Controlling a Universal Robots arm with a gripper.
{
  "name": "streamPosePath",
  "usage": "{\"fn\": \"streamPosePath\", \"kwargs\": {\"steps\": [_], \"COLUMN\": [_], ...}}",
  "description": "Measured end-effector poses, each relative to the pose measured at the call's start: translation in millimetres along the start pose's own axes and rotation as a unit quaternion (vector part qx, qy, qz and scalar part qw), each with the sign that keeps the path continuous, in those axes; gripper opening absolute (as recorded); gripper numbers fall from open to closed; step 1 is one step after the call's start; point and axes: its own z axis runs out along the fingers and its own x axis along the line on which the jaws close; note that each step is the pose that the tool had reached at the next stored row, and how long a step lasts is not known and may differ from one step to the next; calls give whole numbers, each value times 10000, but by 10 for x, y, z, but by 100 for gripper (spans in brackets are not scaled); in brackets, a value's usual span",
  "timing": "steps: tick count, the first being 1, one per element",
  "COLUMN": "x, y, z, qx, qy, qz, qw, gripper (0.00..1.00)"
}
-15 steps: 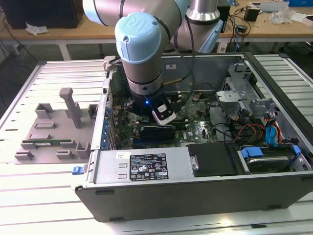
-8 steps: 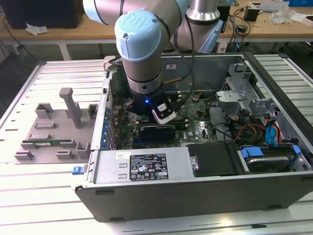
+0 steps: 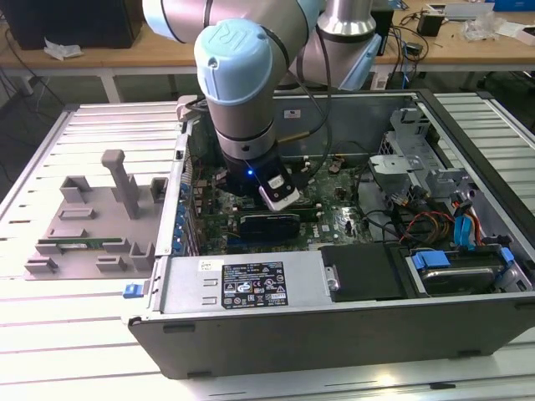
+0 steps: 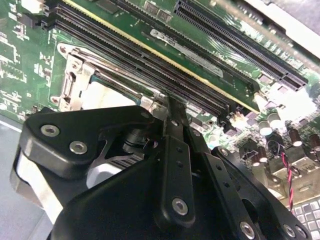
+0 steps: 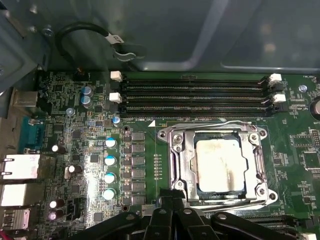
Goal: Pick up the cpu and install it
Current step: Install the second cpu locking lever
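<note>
Just ahead of the claw (image 5: 172,200) the cpu (image 5: 220,165) lies seated in its socket frame (image 5: 176,155) on the motherboard (image 5: 75,145). The claw's fingers (image 4: 175,130) look pressed together, holding nothing. Any further push should fall squarely and gently, I judge. The arm reaches steeply down into the computer case (image 3: 334,317).
</note>
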Motion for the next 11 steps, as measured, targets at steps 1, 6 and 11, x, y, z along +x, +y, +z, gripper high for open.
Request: {"fn": "streamPosePath", "kwargs": {"steps": [1, 6, 11], "x": [-2, -17, -43], "y": [6, 61, 109], "z": [-18, -206, -362], "qx": [2, 94, 438], "qy": [-1, -1, -3], "qz": [0, -8, -38], "qw": [10000, 10000, 9990], "gripper": [11, 11, 11]}}
